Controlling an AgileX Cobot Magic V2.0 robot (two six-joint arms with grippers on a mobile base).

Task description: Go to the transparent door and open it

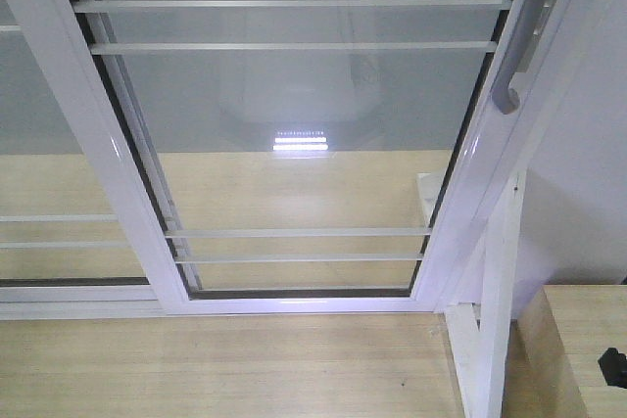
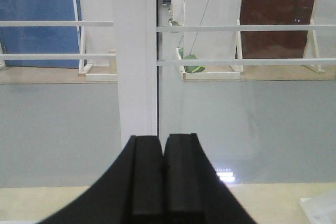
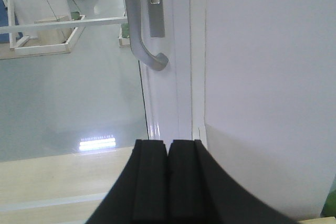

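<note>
Surroundings — floors, wall, far doors
Pale wood floor nearest, grey floor beyond; white wall at right; blue door, dark red panel — far off.

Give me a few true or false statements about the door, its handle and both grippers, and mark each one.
1. The right gripper is shut with nothing in it. True.
2. The right gripper holds the handle. False: the handle hangs above it, untouched.
3. The left gripper points at a white upright. True.
4. In the front view the handle sits on the transparent door's left upright. False: it is on the right one.
</note>
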